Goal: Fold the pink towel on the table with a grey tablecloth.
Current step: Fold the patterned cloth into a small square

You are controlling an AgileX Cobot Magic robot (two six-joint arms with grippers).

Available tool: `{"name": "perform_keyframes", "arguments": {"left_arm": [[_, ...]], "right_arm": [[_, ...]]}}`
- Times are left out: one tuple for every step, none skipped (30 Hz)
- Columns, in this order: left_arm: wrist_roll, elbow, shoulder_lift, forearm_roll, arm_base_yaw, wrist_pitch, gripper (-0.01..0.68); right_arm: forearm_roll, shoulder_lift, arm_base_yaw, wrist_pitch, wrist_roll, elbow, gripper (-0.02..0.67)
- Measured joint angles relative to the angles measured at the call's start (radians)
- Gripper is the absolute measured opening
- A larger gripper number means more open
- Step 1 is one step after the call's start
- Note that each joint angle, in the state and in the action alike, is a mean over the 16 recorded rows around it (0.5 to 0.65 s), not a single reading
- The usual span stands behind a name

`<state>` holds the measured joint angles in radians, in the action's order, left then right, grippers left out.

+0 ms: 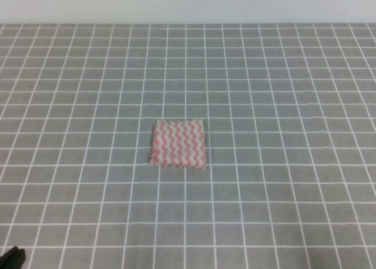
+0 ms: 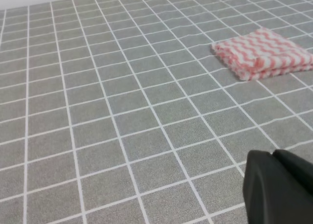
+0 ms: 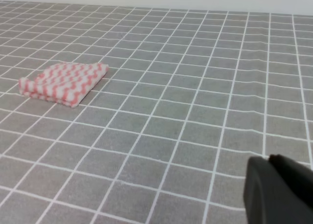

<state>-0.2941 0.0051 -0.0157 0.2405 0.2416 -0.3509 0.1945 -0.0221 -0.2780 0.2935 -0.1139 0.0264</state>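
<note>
Well apart from both grippers, pink towel (image 1: 178, 143)

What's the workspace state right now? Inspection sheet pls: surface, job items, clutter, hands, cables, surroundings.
Surface: table with a grey tablecloth, white grid lines, lying flat with slight ripples.
Job's things: pink towel near the middle of the table, already a compact rectangle; the wrist views show stacked layers at its edges, so it looks folded.
Clutter: nothing seen.
Hands: left hand only a dark part at the lower right of its wrist view, well away from the towel; open or shut cannot be told. Right hand likewise, a dark part in the lower right corner, holding nothing visible.
Cables: nothing seen.
Surroundings: plain pale wall behind the far table edge.
</note>
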Motion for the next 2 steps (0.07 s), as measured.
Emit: {"name": "perform_keyframes", "arguments": {"left_arm": [[0.0,0.0,0.0,0.0,0.0,0.0,-0.004],[0.0,0.0,0.0,0.0,0.0,0.0,-0.004]], "right_arm": [[0.0,0.0,0.0,0.0,0.0,0.0,-0.015],[0.0,0.0,0.0,0.0,0.0,0.0,-0.015]]}}
